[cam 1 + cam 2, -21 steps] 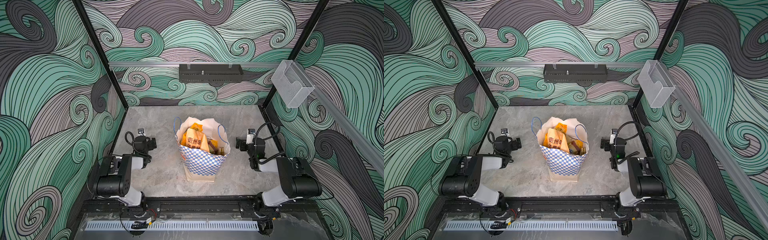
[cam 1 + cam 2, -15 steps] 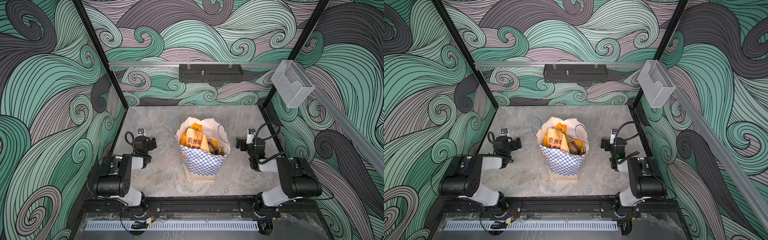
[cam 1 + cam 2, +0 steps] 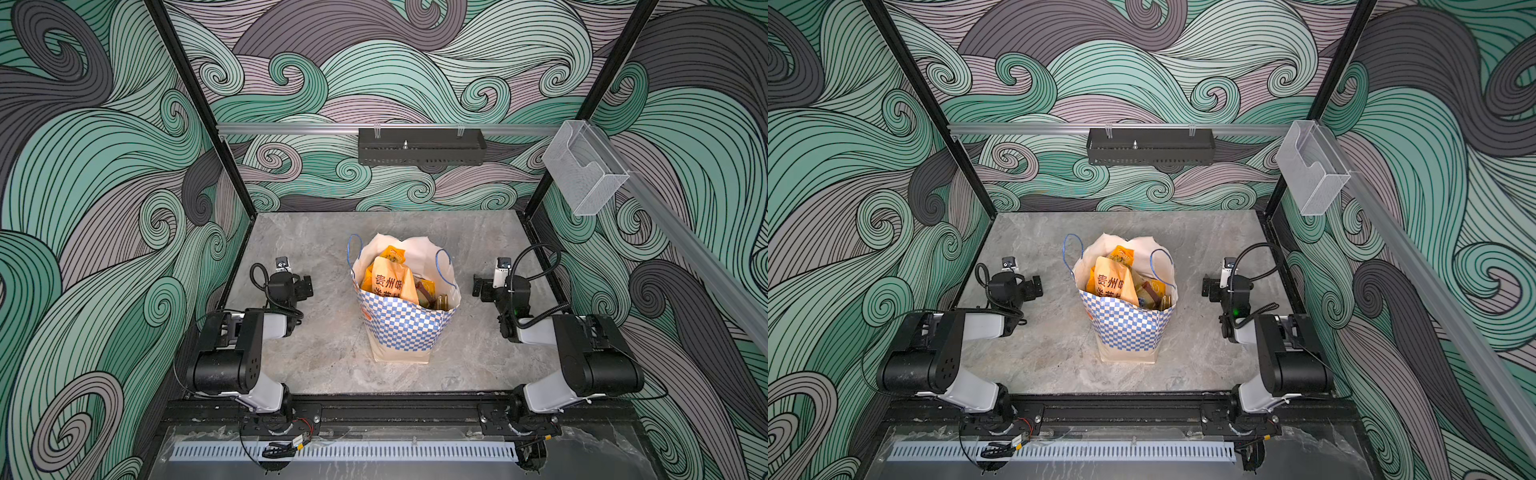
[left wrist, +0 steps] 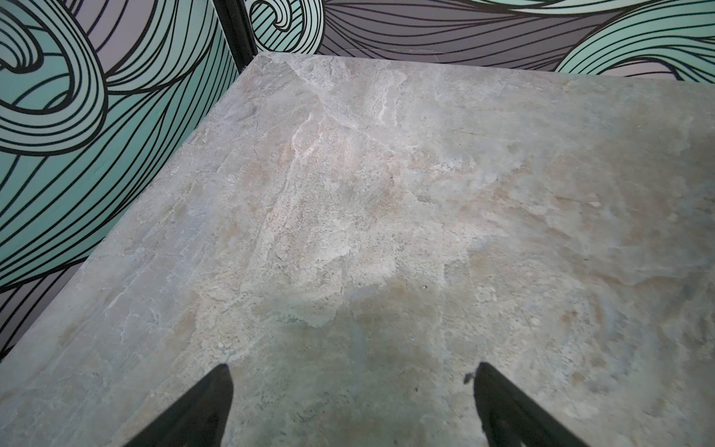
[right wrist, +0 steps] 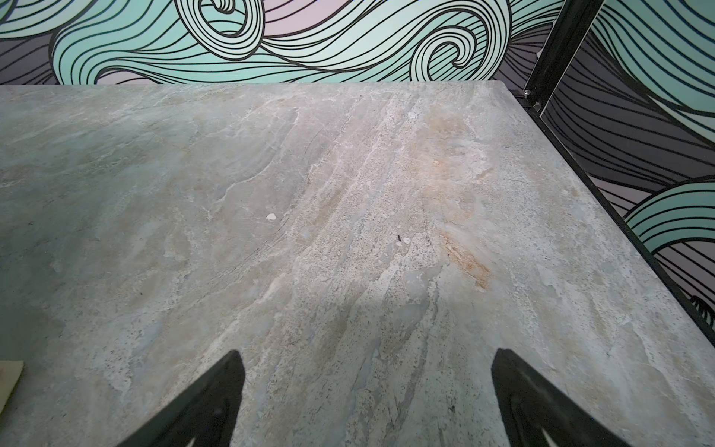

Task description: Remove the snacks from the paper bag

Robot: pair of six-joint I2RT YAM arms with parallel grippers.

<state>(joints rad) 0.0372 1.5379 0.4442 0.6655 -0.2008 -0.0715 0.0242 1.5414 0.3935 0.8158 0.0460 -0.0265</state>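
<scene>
Cream paper, stiff and lightly creased, makes up the paper bag (image 3: 405,328). It stands upright in the middle of the counter (image 3: 316,353) with its mouth gaping and its white lining showing. A blue-and-white checkered band wraps its upper half. Two thin blue cord handles (image 3: 445,266) loop up from the rim, one on each side.

The snacks (image 3: 390,282) are all inside it, poking above the rim. A big flat orange pouch with dark printed characters leans at the front. A crinkly yellow-orange packet (image 3: 392,254) rises behind it. A few smaller glossy packets (image 3: 430,291), golden and brownish, are wedged low toward the right, and I can't make out their print.

Both arms stand well apart from the bag. The left fingers (image 3: 306,286) hang low over bare stone to its left, and the right fingers (image 3: 478,287) mirror them on its right. Through each wrist camera the two black wedge-shaped fingers stand spread wide, with only counter between them and nothing gripped.

That counter is a grey slab with a stony, marbled look, veined in beige and white. The arms are smooth white and black segments trailing looped black cables.

All round, the walls (image 3: 104,166) carry swirling waves in teal, mauve and charcoal, drawn with black lines. An aluminium rail across the back holds a black slotted tray (image 3: 422,146). A clear plastic box (image 3: 584,166) hangs on the right-hand rail.
</scene>
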